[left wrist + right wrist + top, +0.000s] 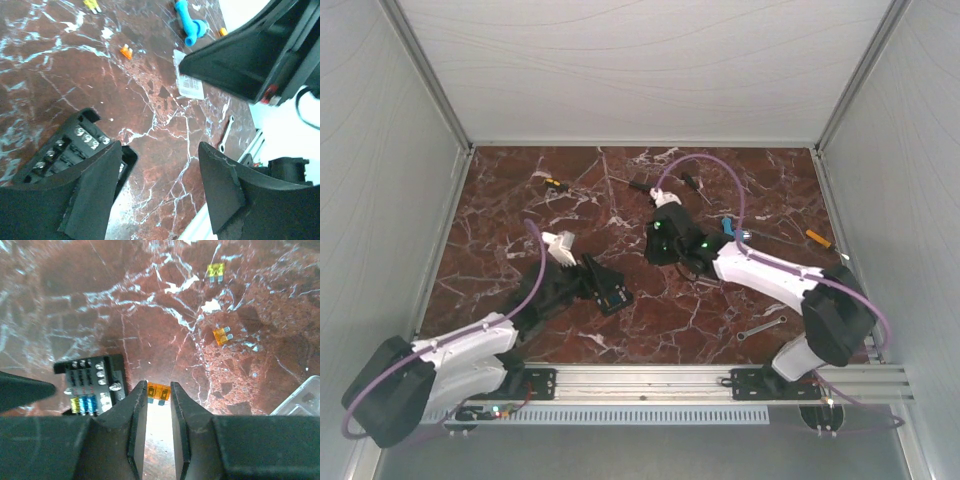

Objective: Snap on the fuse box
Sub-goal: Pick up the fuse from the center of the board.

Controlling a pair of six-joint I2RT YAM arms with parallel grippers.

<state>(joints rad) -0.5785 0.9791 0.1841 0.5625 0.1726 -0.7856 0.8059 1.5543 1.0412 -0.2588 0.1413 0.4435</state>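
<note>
The fuse box [94, 384] is a small black box with yellow and blue fuses in its slots, lying open-topped on the marble. From above, the fuse box [611, 294] sits at my left gripper's tips. My left gripper [160, 150] is open with only marble between its fingers, and the fuse box [60, 155] lies just outside its left finger. My right gripper [159, 385] is shut on a small orange fuse [159, 392] at its fingertips, hovering right of the box. A clear plastic lid [300, 399] shows at the right edge.
Loose yellow fuse [216, 271] and orange fuse [221, 336] lie beyond the right gripper. A blue plastic piece [727, 228], a small wrench [760, 327] and screwdrivers [552, 183] [817, 238] are scattered on the table. White enclosure walls surround it.
</note>
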